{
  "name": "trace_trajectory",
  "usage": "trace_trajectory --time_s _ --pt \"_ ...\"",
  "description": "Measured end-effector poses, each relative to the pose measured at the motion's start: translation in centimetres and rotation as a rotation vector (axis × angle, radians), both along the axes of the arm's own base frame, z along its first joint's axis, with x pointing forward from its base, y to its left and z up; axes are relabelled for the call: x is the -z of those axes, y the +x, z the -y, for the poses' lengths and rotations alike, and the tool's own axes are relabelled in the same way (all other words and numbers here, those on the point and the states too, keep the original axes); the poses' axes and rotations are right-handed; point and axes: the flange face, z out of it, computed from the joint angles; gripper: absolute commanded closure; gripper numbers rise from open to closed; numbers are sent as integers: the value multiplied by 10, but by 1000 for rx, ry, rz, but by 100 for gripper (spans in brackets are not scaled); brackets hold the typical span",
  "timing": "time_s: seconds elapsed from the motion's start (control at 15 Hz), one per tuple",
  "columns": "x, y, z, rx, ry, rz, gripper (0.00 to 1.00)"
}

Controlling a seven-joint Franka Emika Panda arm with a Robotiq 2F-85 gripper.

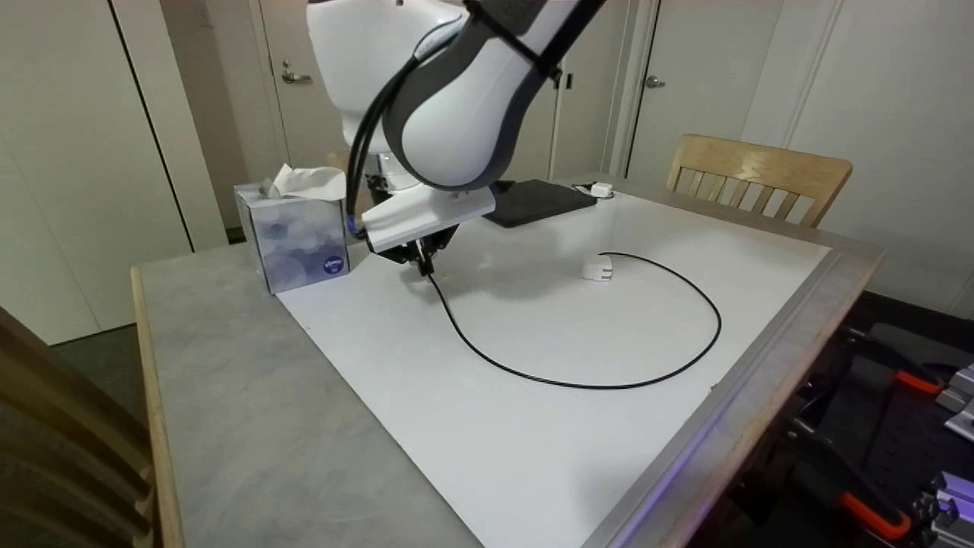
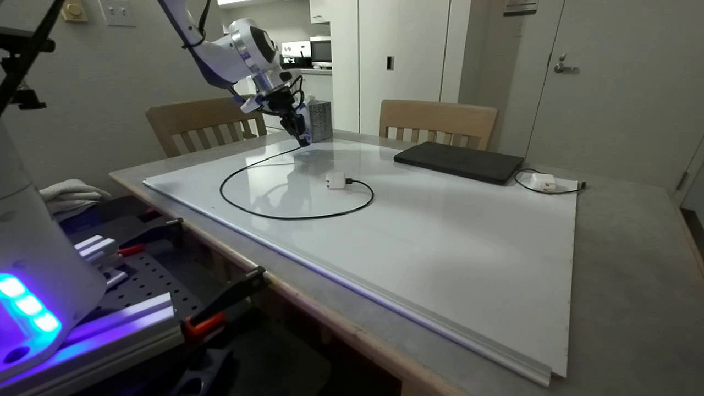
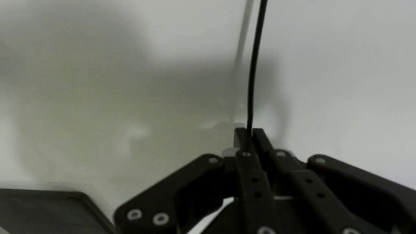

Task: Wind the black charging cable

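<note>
- over on the left, the black charging cable, super skinny, curves round in one big open loop on the white board
- its far end is up off the board, running straight into the claw
- claw's clenched on it, fingertips nearly touching, just the cable pinched between them
- a bit right of that, the white plug on the cable's other end, sitting on the board
</note>
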Motion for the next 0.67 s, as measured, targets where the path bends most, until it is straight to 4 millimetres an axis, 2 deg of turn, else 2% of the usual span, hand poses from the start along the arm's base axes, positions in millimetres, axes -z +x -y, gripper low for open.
trace_trajectory --time_s 0.07,0.13,0.27,0.4,0.47,0.67 --pt "0 3 7 58 14 20 99" --pt "0 4 13 111 33 39 94" --pt "-1 2 19 194 69 69 94" --pt "-3 -2 21 217 81 76 94" --pt "-4 -2 21 220 83 76 99" --pt "-4 -3 20 230 82 80 99"
